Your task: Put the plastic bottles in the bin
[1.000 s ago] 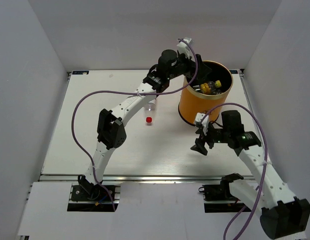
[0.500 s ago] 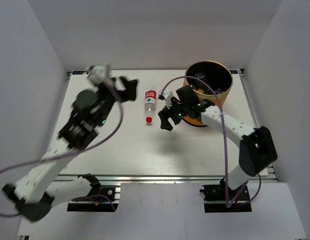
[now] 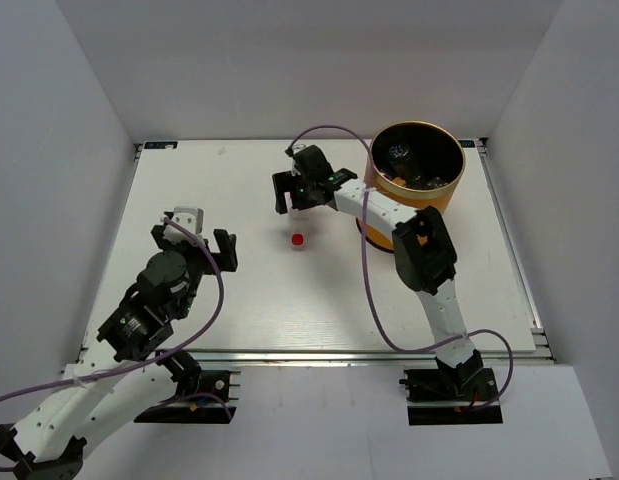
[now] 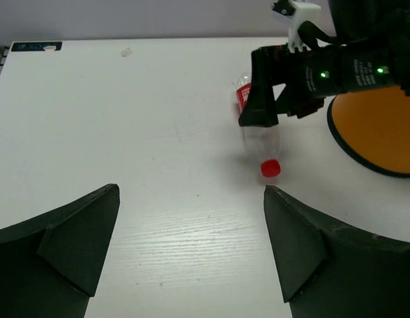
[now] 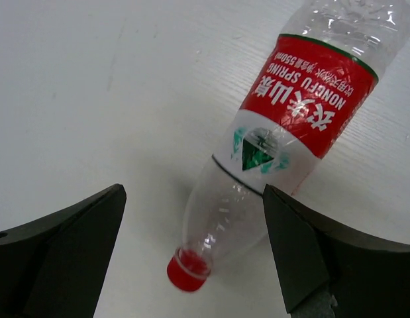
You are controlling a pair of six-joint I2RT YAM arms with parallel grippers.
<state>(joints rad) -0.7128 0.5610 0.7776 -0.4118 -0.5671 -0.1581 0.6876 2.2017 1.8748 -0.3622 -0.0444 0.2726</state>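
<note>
Nearest, the left gripper [image 4: 191, 192] hangs spread wide and empty over the bare white table [image 3: 189, 190], with open room all round. Farther in, the right gripper [image 5: 193, 192], jaws released wide and gripping nothing, hovers over one red-labelled bottle [image 5: 291, 112] lying flat mid-table. One orange bin [image 3: 446, 196] stands at the far right corner.

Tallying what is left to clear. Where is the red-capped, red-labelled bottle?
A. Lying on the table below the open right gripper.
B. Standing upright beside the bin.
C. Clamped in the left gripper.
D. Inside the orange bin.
A: the right wrist view shows the bottle on its side on the table, with the right gripper open above it.
</note>
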